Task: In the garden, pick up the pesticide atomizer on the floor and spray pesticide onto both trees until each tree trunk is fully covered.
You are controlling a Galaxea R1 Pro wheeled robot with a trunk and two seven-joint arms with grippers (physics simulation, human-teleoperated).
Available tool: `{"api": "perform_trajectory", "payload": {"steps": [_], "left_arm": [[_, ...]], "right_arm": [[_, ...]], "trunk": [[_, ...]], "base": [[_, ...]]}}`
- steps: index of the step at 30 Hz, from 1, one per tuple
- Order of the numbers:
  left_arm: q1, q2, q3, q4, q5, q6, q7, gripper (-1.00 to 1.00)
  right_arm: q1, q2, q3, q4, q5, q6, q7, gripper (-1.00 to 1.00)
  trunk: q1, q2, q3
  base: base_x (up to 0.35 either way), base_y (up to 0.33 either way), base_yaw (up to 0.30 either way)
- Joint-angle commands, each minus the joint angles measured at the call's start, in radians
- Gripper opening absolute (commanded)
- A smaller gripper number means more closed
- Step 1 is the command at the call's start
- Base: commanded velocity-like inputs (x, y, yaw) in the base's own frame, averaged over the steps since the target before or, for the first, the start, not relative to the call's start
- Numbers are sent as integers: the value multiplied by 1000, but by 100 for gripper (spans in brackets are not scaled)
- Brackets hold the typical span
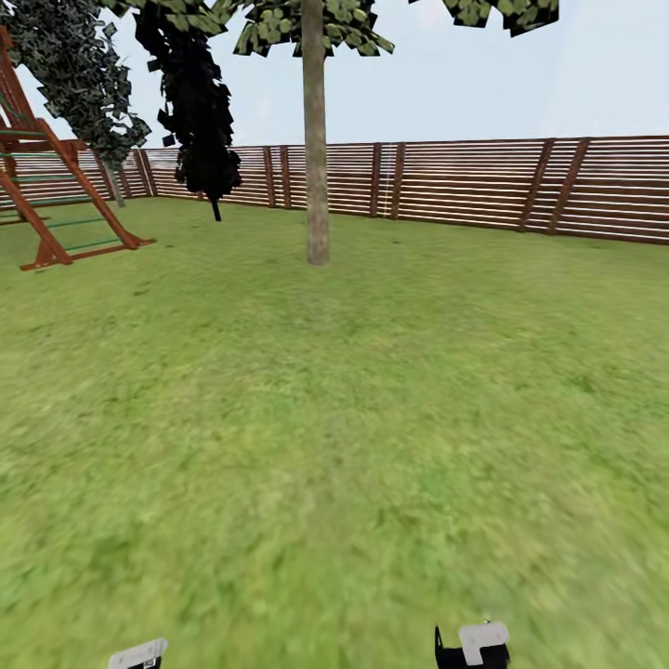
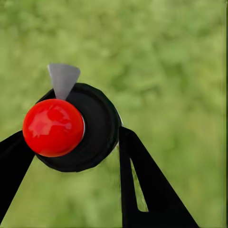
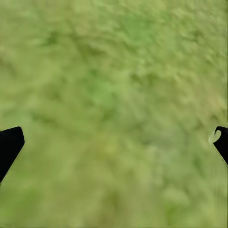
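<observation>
From the head camera, the robot is facing open lawn [image 1: 334, 437] with a thick grey-brown tree trunk [image 1: 317, 158] standing at about twelve o'clock, well apart from the robot, in front of the slatted wooden fence [image 1: 520, 186]. A near-black, thin-trunked tree [image 1: 197, 102] is showing at eleven o'clock, and a red-brown play frame [image 1: 56, 195] at ten — neither looks like a spraying target. The trunk is sitting dead ahead probably because the base is being lined up on it for an approach; spraying from this far would likely fall short. A pale part of each arm is peeking in at the bottom edge, at seven and five o'clock.

Through the left wrist camera, the left gripper [image 2: 76, 152] is clenching the pesticide atomizer [image 2: 78, 128]: its black fingers [image 2: 147, 185] are pressing on either side of the round black body, with the red cap [image 2: 53, 127] facing the lens and a grey wedge [image 2: 63, 78] jutting beyond it. Held over grass like this, the atomizer is being carried, not aimed.

Through the right wrist camera, the right gripper [image 3: 114, 142] is hanging released — its fingertips [image 3: 9, 145] are sitting far apart at the frame edges with only blurred grass between them, leaving that arm free.
</observation>
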Motion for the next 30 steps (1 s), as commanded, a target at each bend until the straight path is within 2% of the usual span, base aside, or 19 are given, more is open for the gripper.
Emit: {"api": "perform_trajectory", "payload": {"steps": [1,30], "left_arm": [[-1,0,5,1,1,-3,-5,-100],[-1,-1,5,1,1,-3,-5,-100]], "right_arm": [[-1,1,-4,1,11,-1,-8,100],[-1,6,-4,1,9,-1,-7,100]], "trunk": [[0,0,-1],[0,0,-1]], "base": [[340,0,0],[340,0,0]]}}
